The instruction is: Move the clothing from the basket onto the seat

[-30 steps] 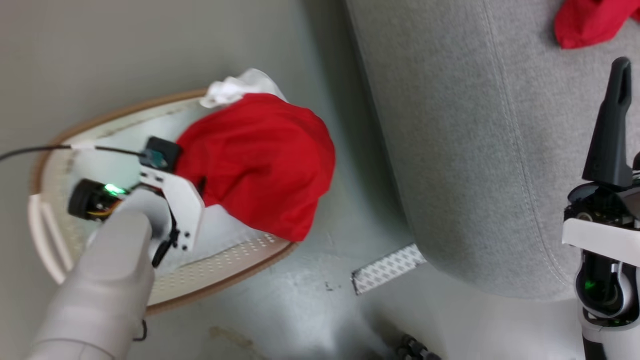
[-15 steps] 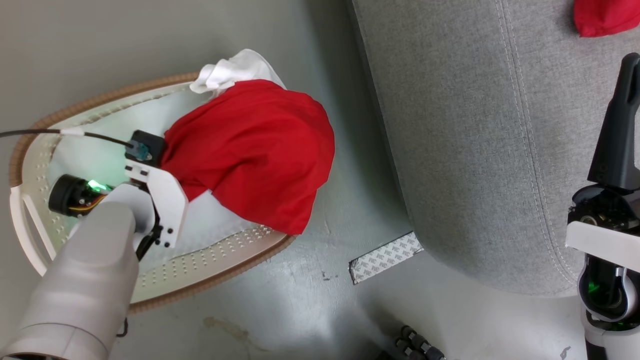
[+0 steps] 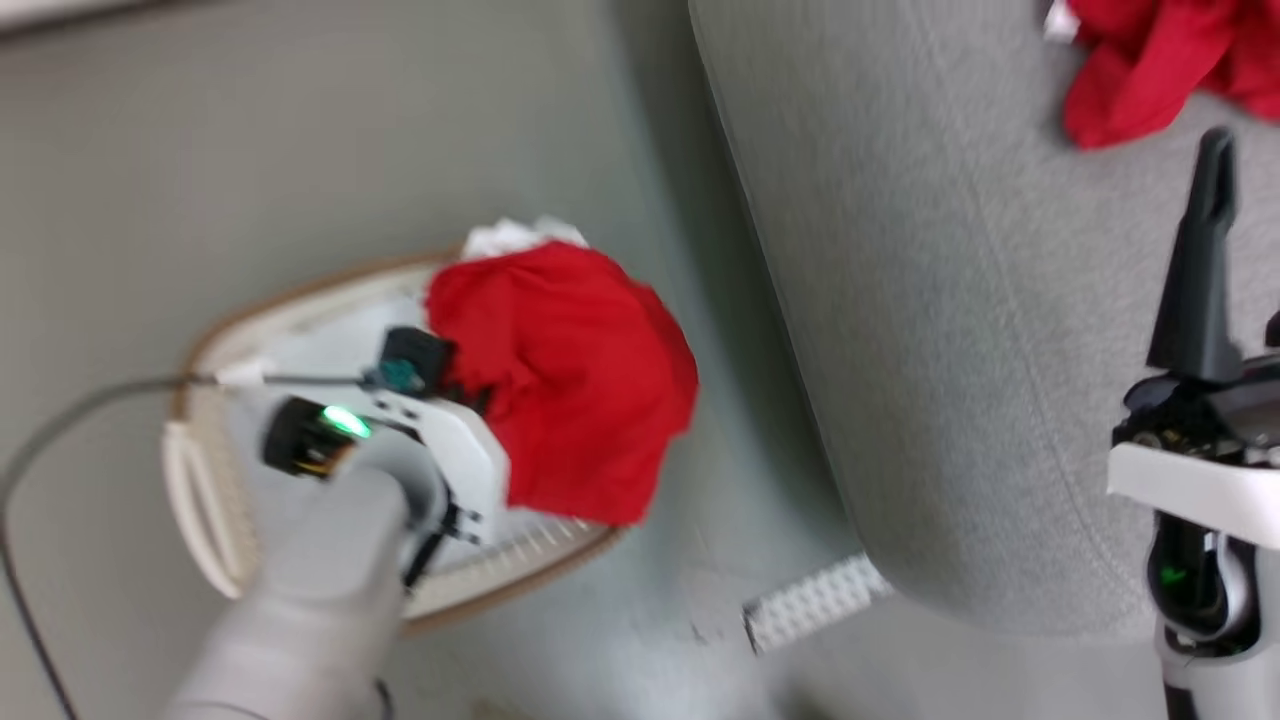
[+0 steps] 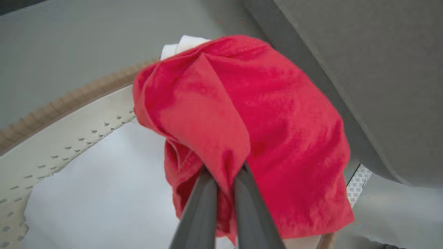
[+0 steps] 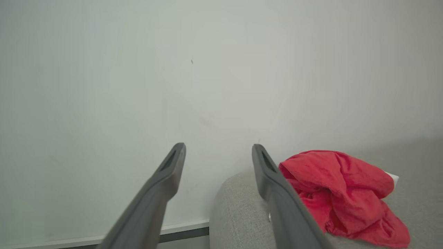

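A bright red garment point(image 3: 570, 380) hangs bunched over the right rim of the white basket point(image 3: 200, 500), which has a brown rim band. My left gripper point(image 4: 225, 174) is shut on a fold of this garment point(image 4: 277, 121) above the basket's wall point(image 4: 69, 131). A small white piece point(image 3: 515, 235) peeks out behind the red cloth. A second red garment point(image 3: 1150, 60) lies on the grey sofa seat point(image 3: 950, 350). My right gripper point(image 5: 218, 148) is open and holds nothing, and it hovers near the sofa's edge beside that garment point(image 5: 339, 186).
A pale flat pad point(image 4: 86, 186) covers the basket's floor. A patterned white strip point(image 3: 815, 600) lies on the grey floor at the sofa's corner. A dark cable point(image 3: 100, 400) runs to my left wrist. A plain wall point(image 5: 173, 69) stands behind the sofa.
The head camera has shifted and the picture is now blurred. The red garment looks more gathered and raised in the left gripper. The right gripper stays open but has moved a little.
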Available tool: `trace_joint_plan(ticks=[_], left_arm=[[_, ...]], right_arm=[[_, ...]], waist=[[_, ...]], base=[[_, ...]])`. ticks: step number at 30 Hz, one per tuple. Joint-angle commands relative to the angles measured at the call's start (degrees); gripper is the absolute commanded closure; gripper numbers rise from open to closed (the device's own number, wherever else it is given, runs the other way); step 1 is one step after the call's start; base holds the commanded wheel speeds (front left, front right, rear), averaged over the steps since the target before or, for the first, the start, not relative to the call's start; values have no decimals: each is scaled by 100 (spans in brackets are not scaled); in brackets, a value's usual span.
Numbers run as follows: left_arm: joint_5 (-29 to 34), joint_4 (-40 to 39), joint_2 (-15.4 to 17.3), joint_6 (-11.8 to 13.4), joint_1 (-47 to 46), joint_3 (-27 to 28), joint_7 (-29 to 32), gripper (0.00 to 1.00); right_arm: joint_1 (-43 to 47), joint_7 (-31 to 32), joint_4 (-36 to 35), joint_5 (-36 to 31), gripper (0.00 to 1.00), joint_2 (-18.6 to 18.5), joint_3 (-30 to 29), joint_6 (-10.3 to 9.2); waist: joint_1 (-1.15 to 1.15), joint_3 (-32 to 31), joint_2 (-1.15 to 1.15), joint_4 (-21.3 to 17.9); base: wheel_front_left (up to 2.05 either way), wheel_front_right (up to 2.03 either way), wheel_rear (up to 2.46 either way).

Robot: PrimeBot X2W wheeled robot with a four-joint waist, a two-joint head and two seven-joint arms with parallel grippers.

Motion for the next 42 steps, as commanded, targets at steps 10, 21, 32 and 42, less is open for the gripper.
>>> trace_joint_plan(ticks=[10,21,32,42], left_arm=[[-1008,-1141,-124,4,822,-580,-685,100],[-1333,-2685,84,83,1245,-461,-751,100],[-1492,-3735,283,341,972,-278,-307,100],[-1540,-4481,479,580,1065,-274,36,100]], right_arm=[[537,2,424,-192,0,-227,-64,-13],[1246,3,928,63,0,-585,158,-13],[1497,3,1331,244,0,-593,771,-13],[1456,3,1394,408,0,-669,1418,-13]], waist=[[0,-2233,0,909],[0,-3538,0,1551],[0,-3993,0,1988],[0,-4071,0,2193]], base=[[0,0,0],[0,0,0],[0,0,0],[0,0,0]])
